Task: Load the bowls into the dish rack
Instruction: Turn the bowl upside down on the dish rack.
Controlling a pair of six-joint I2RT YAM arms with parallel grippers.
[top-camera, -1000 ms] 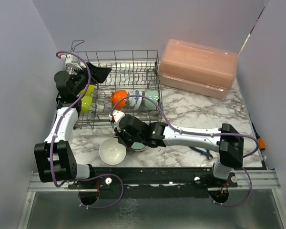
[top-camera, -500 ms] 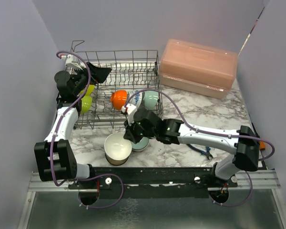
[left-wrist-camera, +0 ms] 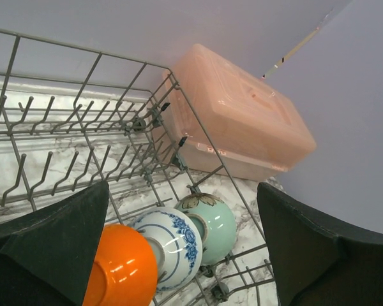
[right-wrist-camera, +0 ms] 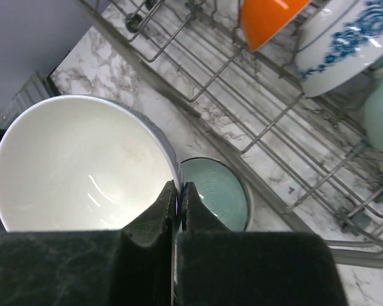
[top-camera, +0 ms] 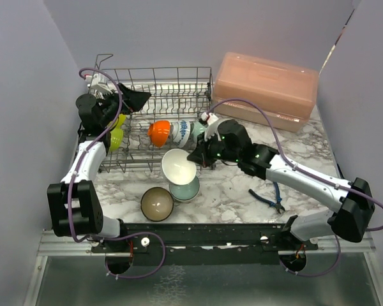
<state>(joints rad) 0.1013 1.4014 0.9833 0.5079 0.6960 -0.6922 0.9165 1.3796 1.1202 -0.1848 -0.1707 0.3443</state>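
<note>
Right gripper [top-camera: 195,158]: pinched shut on white bowl [top-camera: 178,164] rim, lifted from tabletop [top-camera: 242,197] to dish rack [top-camera: 172,95] front wall, loading imminent, not done.

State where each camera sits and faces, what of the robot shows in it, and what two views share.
Top external: above and behind the arms, looking down on the table; both arms show, the right hand shut on the white bowl.
Left wrist: over the dish rack, facing the pink box; the left hand, open, frames the view.
Right wrist: looking down along the right hand onto the white bowl it pinches by the rim.
Shared: both wrist views show the orange bowl.
</note>
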